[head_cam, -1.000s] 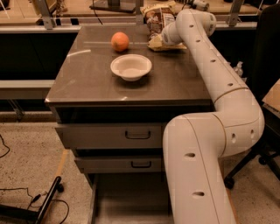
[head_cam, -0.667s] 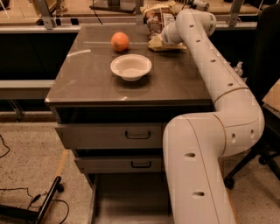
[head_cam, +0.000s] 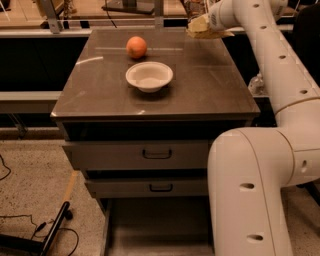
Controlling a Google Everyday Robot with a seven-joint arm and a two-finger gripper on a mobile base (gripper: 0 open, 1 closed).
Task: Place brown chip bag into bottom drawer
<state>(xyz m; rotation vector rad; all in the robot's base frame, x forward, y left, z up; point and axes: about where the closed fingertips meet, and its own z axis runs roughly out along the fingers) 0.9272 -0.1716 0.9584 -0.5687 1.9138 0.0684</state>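
Hovering pincer at far-right corner of cabinet top beside brown chip bag, grasp unclear, lettering unreadable.

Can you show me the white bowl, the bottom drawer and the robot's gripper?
white bowl (head_cam: 149, 75), camera view, middle of its inside.
bottom drawer (head_cam: 155, 225), camera view, its bare floor.
gripper (head_cam: 198, 27), camera view, pale tip at the arm's end, over the tabletop's (head_cam: 100, 95) far right corner.

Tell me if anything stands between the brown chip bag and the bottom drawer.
The cabinet top and the top drawer do. The brown chip bag is at the gripper by the table's far right corner; white bowl and orange lie further left. The bottom drawer is open, partly hidden behind the arm.
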